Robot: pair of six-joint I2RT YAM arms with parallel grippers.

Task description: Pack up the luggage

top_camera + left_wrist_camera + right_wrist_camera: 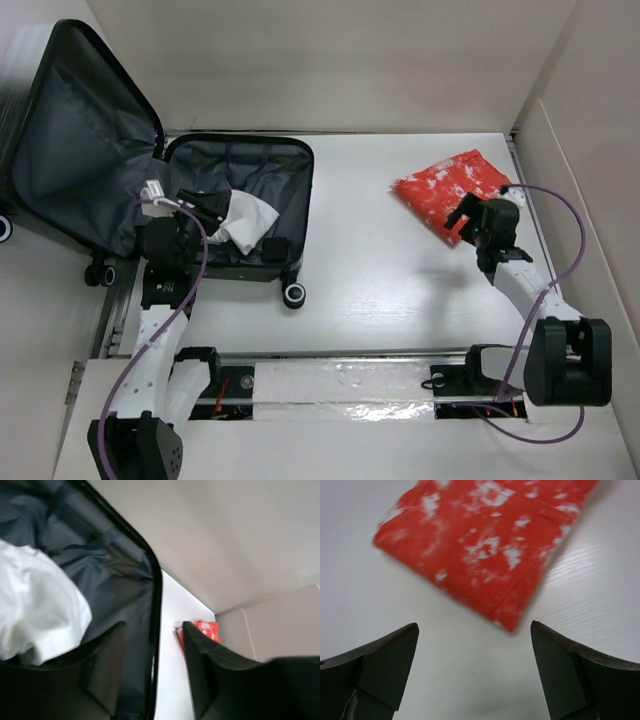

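Right gripper (474, 627) splayed, angled down at red cloth (485, 545)

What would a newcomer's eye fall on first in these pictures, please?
The open luggage at the far left stands out first, lid raised, with a white cloth in it beside the left fingers. On the right, a red-and-white cloth lies on the table, the right fingers open just short of it.
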